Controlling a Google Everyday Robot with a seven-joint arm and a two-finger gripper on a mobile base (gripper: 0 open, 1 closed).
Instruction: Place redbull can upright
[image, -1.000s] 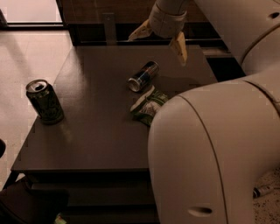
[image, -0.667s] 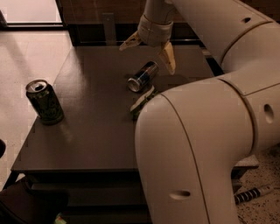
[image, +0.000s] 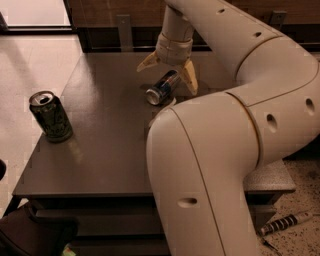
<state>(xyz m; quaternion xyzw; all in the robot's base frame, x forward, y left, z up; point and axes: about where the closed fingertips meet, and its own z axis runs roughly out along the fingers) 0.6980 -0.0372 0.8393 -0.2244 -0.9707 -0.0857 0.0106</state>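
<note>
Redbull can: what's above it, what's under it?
The open tool hangs right above the redbull can, a finger on either side. Under the can, which lies on its side, is the dark table. The robot arm hides the tabletop just in front of it.

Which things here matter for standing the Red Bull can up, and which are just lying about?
Job: slim blue-and-silver redbull can, on its side; open two-finger gripper poised over it.
Lying about: wider green-black can, upright on the dark table; striped rod on the floor.
</note>
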